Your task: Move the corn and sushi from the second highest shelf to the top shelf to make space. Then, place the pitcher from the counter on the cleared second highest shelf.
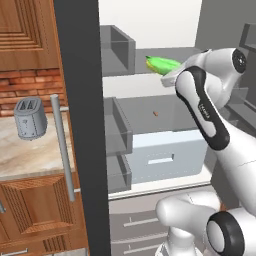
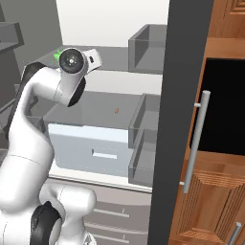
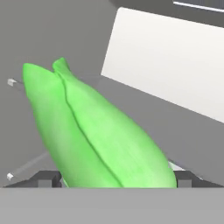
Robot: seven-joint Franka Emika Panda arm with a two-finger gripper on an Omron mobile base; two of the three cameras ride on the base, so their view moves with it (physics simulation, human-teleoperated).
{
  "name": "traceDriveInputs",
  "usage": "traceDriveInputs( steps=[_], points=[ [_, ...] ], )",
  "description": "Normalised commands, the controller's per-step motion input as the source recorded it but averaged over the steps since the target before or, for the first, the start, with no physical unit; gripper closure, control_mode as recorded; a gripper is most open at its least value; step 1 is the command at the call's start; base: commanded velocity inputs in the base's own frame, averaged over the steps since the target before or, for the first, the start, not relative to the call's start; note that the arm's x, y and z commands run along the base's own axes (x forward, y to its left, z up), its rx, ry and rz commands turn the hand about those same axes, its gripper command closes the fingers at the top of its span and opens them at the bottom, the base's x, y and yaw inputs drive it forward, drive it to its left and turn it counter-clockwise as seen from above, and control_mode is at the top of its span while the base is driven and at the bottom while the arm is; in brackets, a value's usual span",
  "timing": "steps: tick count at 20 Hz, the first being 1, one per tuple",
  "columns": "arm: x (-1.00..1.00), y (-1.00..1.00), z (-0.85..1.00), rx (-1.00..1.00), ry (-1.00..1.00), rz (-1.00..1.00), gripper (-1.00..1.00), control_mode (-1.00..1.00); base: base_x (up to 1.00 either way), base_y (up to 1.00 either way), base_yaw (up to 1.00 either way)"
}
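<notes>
The bright green corn (image 3: 100,135) lies lengthwise between my gripper's (image 3: 114,178) two dark fingertips (image 3: 43,177), which stand wide apart on either side of it; the gripper is closed on it. From the left base the corn (image 1: 162,65) sits at the level of the top shelf (image 1: 185,54), right in front of my white wrist. A sliver of corn (image 2: 57,55) peeks out behind the wrist at the top shelf (image 2: 110,57). The tiny reddish-brown sushi (image 1: 156,113) (image 2: 116,111) rests alone on the shelf below. The pitcher is out of view.
Grey door bins (image 1: 117,47) (image 2: 148,48) hang on the open fridge doors at both sides. A pale drawer (image 1: 165,155) sits under the shelves. A grey toaster (image 1: 30,117) stands on the counter to the left, past the dark door edge (image 1: 80,125).
</notes>
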Motion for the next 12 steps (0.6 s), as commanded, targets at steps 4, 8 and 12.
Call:
traceDriveInputs(
  steps=[4,8,12],
  points=[
    [0.66,0.07,0.19,0.0,0.11,-0.11,1.0,-1.0,0.0,0.0,0.0],
    [0.93,0.18,-0.03,0.0,0.21,-0.13,1.0,-1.0,0.0,0.0,0.0],
    [0.91,0.2,-0.22,0.0,0.22,-0.07,1.0,-1.0,0.0,0.0,0.0]
  ],
)
